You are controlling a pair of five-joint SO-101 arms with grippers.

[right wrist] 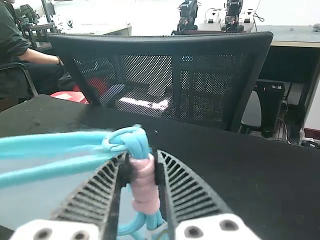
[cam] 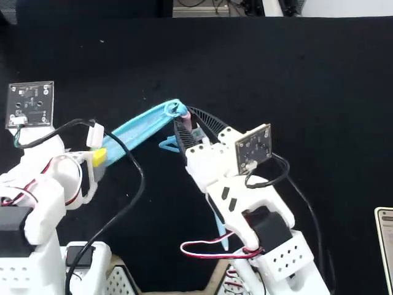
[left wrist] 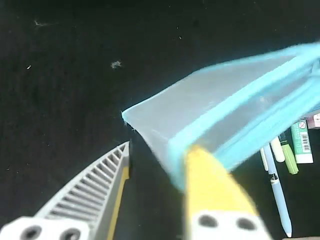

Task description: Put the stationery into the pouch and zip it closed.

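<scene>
1. Print on the green-labelled eraser (left wrist: 301, 142) is unreadable; pens (left wrist: 274, 180) lie on the bench (cam: 295, 80).
2. Blue pouch (cam: 138, 129) is stretched between the grippers, centre-left of the high view.
3. Left gripper (left wrist: 160, 150) fingers are closing on the pouch end; right gripper (right wrist: 141, 157) fingers are clenched on the pink zipper pull (right wrist: 144, 182).

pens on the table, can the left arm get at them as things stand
Probably not. The left tool looks half open at the end of the raised pouch, so it has a free grip. The pens lie on the table past the pouch; it would likely have to get round that first.
</scene>
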